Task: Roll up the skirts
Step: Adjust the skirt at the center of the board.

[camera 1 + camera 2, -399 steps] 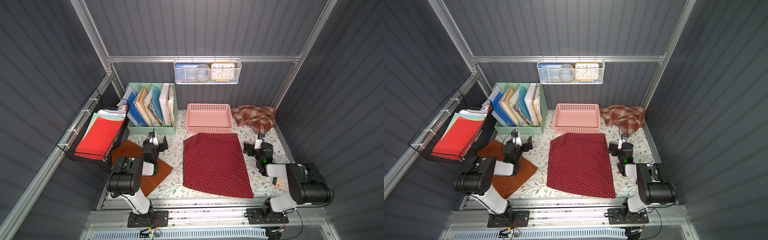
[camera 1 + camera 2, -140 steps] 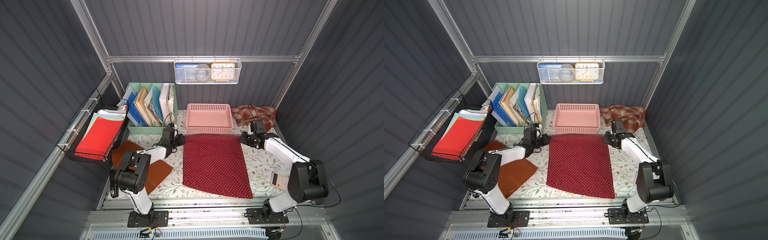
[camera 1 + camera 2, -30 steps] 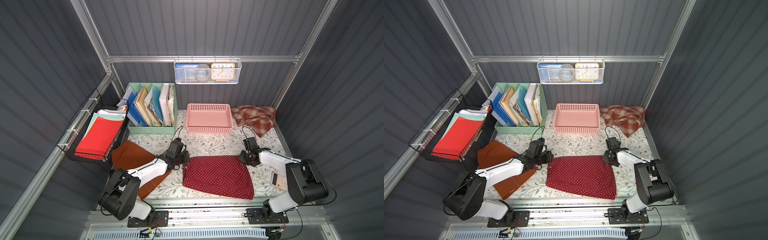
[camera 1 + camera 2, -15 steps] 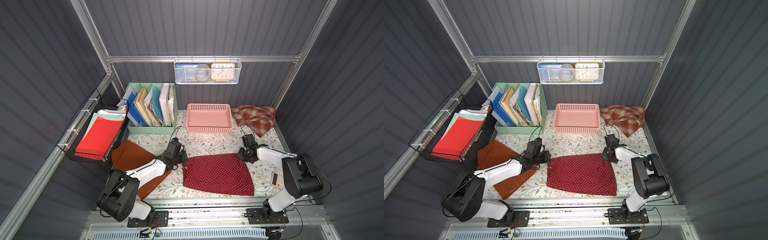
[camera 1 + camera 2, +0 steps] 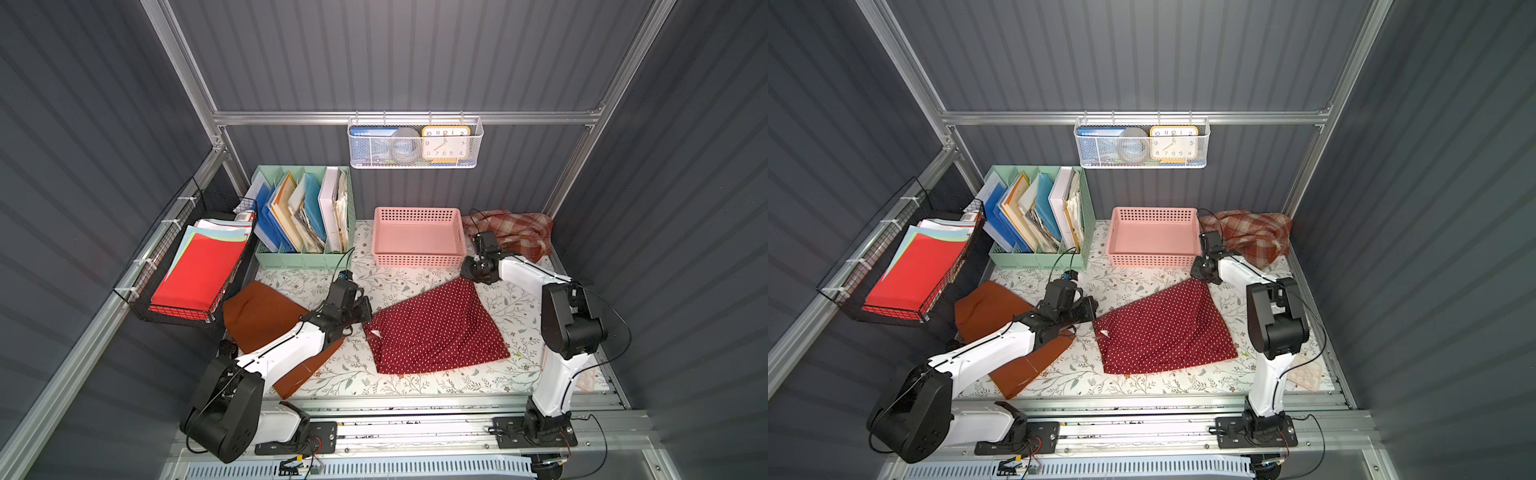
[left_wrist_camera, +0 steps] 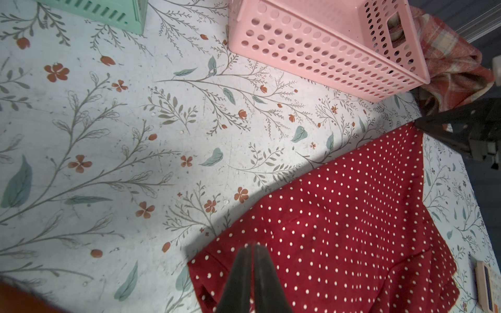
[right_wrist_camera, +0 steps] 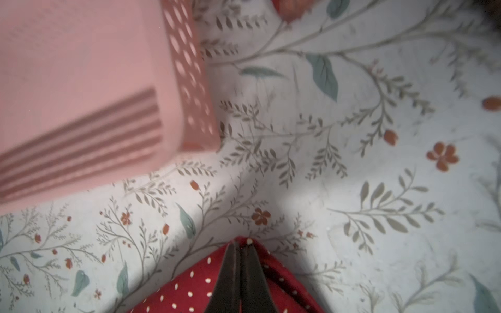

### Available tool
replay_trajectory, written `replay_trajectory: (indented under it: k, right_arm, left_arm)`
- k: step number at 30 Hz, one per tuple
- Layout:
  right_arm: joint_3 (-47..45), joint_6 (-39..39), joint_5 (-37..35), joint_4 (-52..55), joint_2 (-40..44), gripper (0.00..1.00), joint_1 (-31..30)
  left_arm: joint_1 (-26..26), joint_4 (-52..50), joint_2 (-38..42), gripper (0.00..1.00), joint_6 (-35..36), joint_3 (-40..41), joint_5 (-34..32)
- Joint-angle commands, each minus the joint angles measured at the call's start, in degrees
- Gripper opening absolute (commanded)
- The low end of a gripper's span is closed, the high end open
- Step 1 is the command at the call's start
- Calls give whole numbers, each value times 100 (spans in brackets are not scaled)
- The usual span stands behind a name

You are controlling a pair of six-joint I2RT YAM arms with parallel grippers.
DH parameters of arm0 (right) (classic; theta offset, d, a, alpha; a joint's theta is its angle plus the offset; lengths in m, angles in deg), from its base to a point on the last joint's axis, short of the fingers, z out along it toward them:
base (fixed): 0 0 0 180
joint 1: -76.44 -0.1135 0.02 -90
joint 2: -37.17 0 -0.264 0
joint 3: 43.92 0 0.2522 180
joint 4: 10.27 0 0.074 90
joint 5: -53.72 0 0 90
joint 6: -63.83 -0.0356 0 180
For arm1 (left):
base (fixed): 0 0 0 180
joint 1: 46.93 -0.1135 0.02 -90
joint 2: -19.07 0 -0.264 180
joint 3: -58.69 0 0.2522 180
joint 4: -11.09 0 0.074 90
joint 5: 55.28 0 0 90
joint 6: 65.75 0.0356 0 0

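Observation:
The dark red polka-dot skirt (image 5: 436, 328) lies folded on the flowered table, drawn out slantwise. My right gripper (image 5: 469, 276) is shut on its far right corner, near the pink basket; the corner peeks past the tips (image 7: 240, 244). At the skirt's left end my left gripper (image 5: 368, 312) is shut, its closed fingers (image 6: 244, 271) on the cloth there. The rust-orange skirt (image 5: 262, 316) lies flat under the left arm. Crumpled in the back right corner is the plaid skirt (image 5: 515, 232).
A pink basket (image 5: 417, 259) and a green file organizer (image 5: 303, 259) stand along the back. A black wire basket (image 5: 137, 286) of paper sheets hangs on the left rail. A white wire basket (image 5: 415, 164) hangs on the back wall. A small pinkish object (image 5: 1306, 376) lies front right.
My right gripper has moved back toward the pink basket, dragging the skirt's right corner with it. The folded skirt now lies slantwise instead of square. The left gripper has barely moved in the last moment.

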Motion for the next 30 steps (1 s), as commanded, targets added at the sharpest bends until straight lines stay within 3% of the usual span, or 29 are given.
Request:
replay_trajectory:
  k: [1, 3, 8, 12, 16, 21, 26, 30]
  right_arm:
    - [-500, -131, -453, 675, 524, 26, -148]
    - [-951, -146, -408, 595, 822, 44, -148]
    - [-1654, -210, -1027, 904, 1903, 55, -157]
    - [-2411, -650, -1150, 1376, 2755, 56, -200]
    - [-3331, -1025, -1558, 1567, 3330, 56, -202]
    - [-4029, -1029, -1338, 1292, 3624, 53, -195]
    - [-3745, -815, -1440, 1498, 3604, 50, -171]
    - [-3755, -855, -1056, 1592, 3562, 49, -148]
  left_arm:
    - [-23, -49, 1, 0, 160, -157, 56]
    - [-23, 27, 7, 0, 142, -111, 98]
    - [-23, 168, -191, 0, 44, -104, 464]
    - [25, 25, 81, 0, -225, 180, 742]
    - [229, -331, 912, 25, -845, 898, 1096]
    - [334, -875, 1930, 40, -1141, 1281, 1378]
    - [581, -331, 1809, 42, -1505, 1544, 1589]
    - [1117, -43, 1416, 41, -1722, 1456, 1474]
